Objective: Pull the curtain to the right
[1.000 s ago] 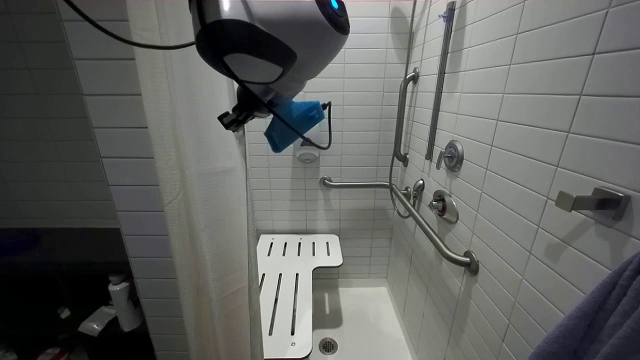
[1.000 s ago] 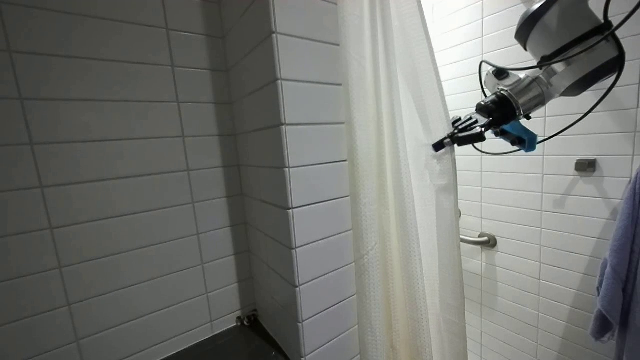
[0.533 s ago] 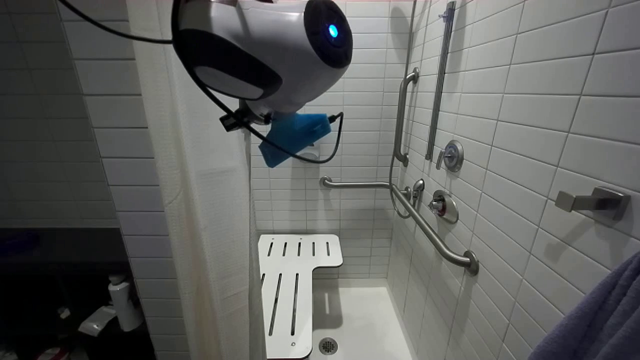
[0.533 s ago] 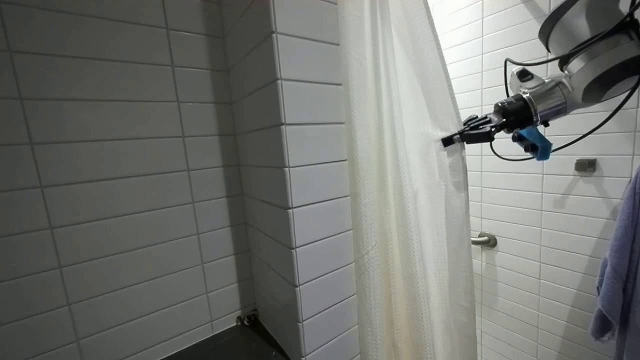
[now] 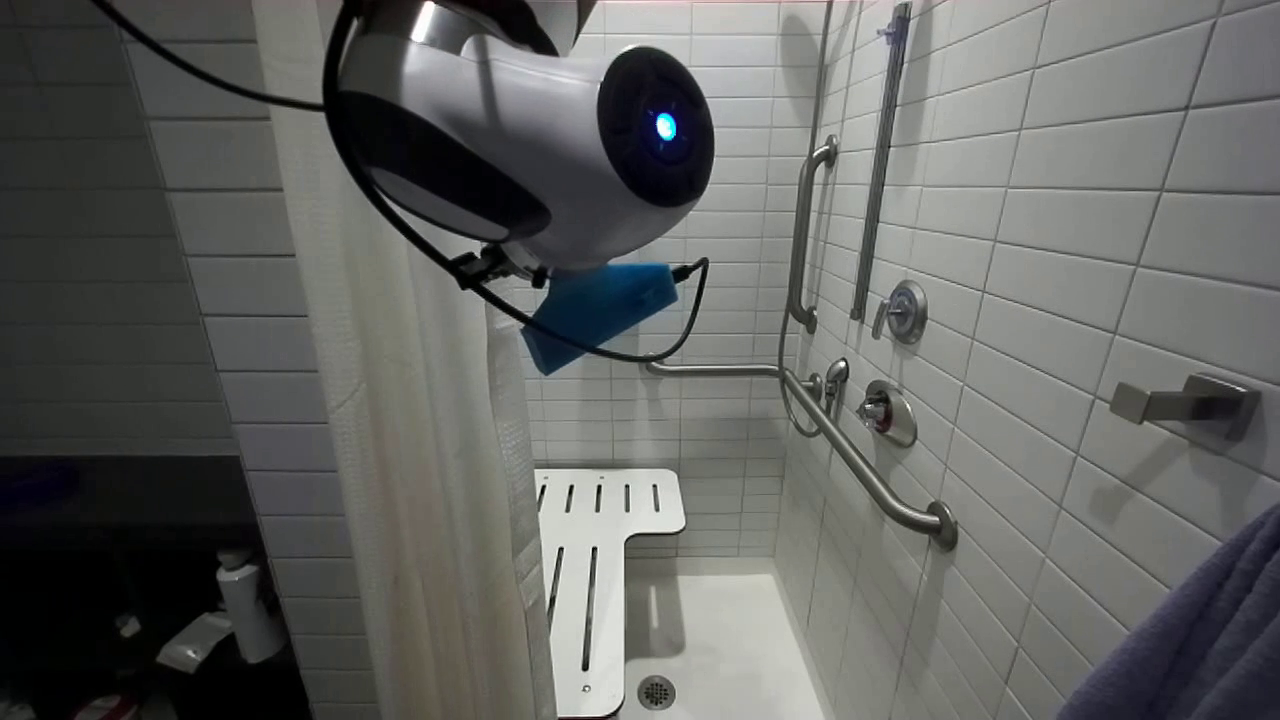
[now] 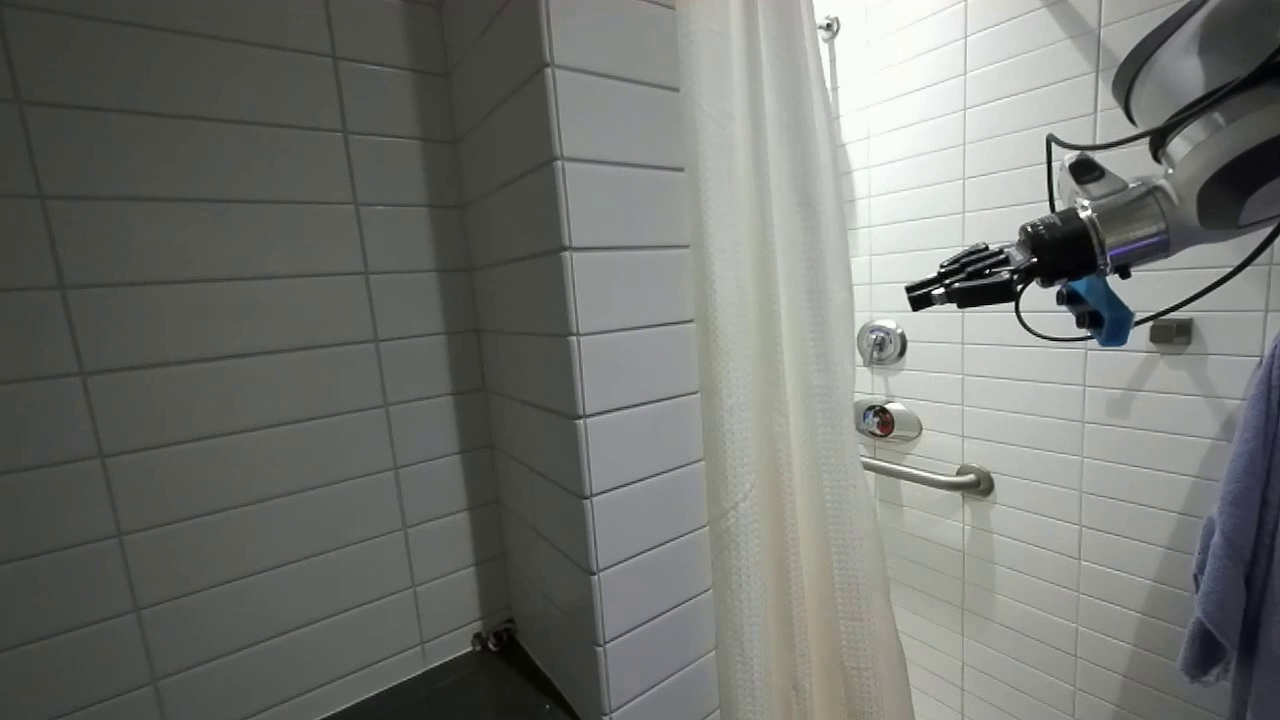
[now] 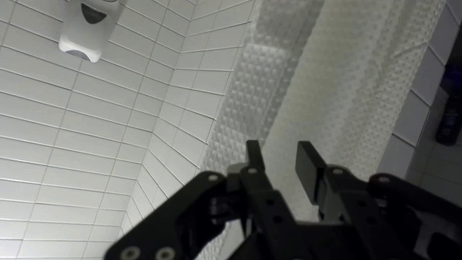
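The curtain (image 6: 785, 400) hangs beside the tiled wall (image 6: 640, 370), long axis upright, its free edge slanting outward lower down; the tool (image 7: 279, 155) is apart from it, jaws parted by a modest gap

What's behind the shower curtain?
In an exterior view, a white slatted shower seat extends behind the shower curtain; in an exterior view, a metal grab bar does too. The shower curtain covers part of each; anything fully behind it is hidden.
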### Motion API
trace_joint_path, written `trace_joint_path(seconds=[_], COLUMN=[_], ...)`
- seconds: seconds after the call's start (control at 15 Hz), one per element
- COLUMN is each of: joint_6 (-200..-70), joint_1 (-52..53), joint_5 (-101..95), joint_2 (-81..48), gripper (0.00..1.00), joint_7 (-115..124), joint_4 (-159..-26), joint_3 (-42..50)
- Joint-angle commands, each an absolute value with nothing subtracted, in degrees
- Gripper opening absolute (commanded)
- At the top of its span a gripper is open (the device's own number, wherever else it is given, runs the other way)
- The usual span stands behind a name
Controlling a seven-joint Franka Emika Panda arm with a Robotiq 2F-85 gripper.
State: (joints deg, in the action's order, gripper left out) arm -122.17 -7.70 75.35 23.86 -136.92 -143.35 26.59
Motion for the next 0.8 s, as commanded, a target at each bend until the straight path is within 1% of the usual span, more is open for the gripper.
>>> trace_joint_path(seconds=[0.0,0.07,0.73], joint_6=[-120.6,-120.6,-120.6], joint_1=[-12.0,-12.1,-12.1], joint_5=[76.4,76.4,76.4], joint_2=[22.8,22.6,22.6], gripper=[0.4,0.43,0.42], joint_7=[-137.3,-137.3,-137.3], joint_4=[-143.2,-143.2,-143.2], joint_3=[22.9,22.7,22.6])
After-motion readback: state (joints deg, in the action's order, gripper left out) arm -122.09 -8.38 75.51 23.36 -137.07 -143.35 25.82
